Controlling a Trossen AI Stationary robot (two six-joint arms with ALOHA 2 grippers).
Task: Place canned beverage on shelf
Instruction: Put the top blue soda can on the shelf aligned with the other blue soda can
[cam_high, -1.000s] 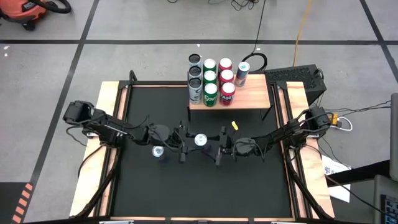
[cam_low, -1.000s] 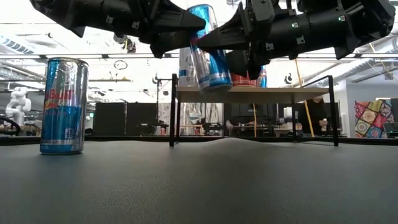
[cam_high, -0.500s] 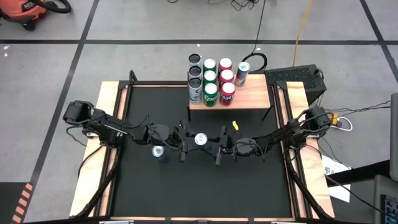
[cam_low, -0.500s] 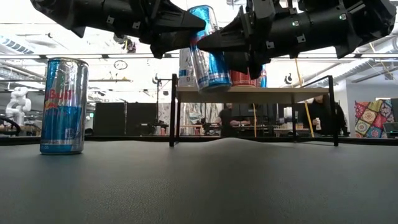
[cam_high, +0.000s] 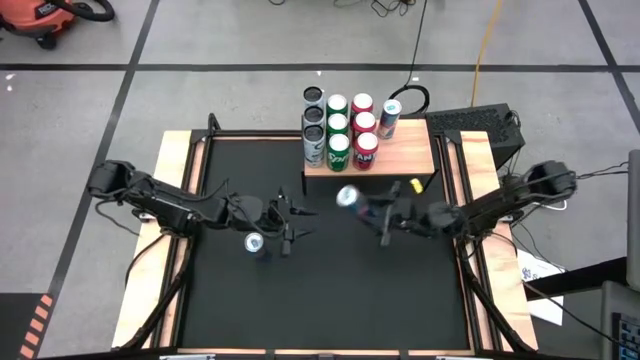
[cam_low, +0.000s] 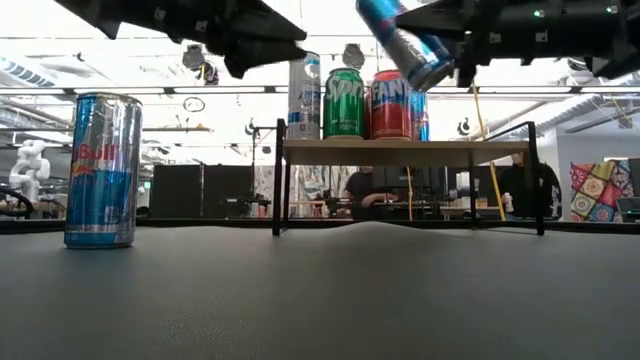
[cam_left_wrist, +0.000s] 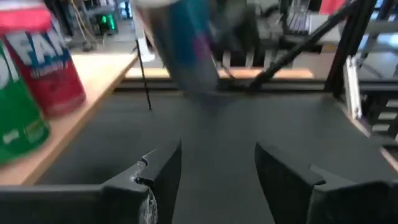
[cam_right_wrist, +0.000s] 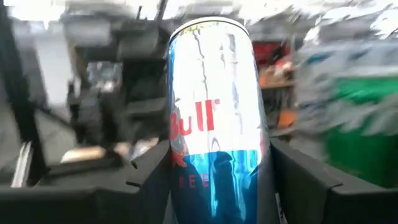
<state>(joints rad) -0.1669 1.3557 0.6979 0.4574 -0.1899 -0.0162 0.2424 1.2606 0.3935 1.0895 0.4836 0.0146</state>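
Carrying the can to the shelf.
From above, my right gripper (cam_high: 372, 213) clamps the slim blue-and-silver can (cam_high: 347, 196) just before the light-wood shelf (cam_high: 400, 150); level view shows it tilted, needing uprighting; my left gripper (cam_left_wrist: 217, 169) gapes empty.

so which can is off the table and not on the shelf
The blue can gripped by the right end effector, tilted in the air; the other blue can stands on the table.
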